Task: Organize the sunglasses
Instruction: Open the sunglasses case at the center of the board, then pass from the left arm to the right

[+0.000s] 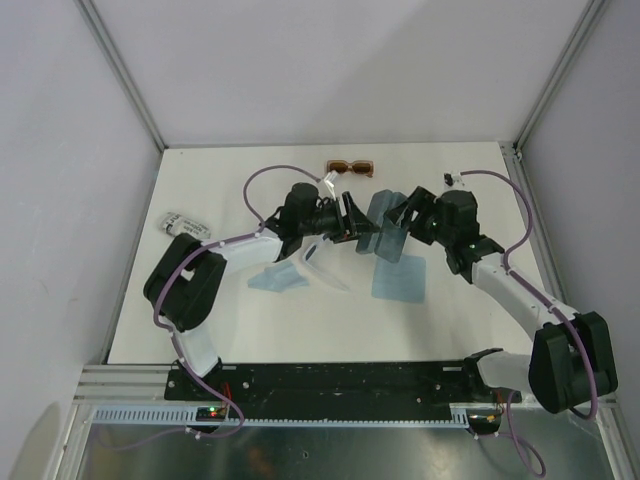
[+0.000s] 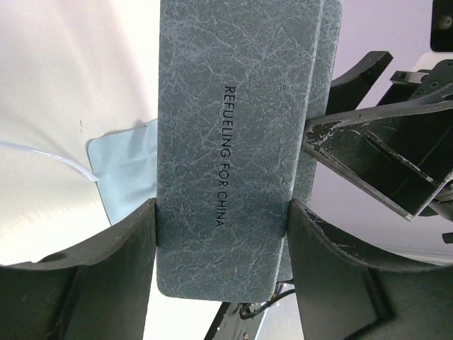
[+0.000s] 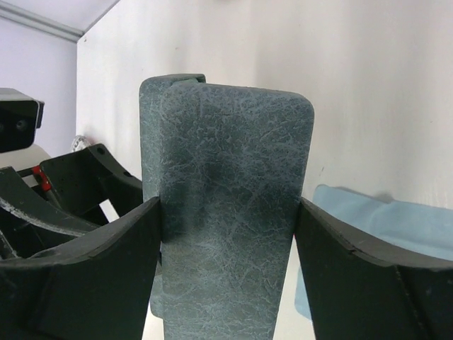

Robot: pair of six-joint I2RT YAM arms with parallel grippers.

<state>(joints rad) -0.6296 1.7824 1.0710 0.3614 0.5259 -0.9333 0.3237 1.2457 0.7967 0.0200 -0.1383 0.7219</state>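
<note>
Grey-blue case (image 2: pixel 226 106) close up: our left gripper (image 2: pixel 223 234) jaws squeeze it, our right gripper (image 3: pixel 228 234) jaws are open around it. We see brown sunglasses (image 1: pixel 350 167) by tabletop (image 1: pixel 220 180) far edge, white sunglasses (image 1: pixel 320 270) beside blue cloth (image 1: pixel 272 281).

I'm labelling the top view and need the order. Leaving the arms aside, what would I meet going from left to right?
white sunglasses → left cloth → brown sunglasses → case
</note>
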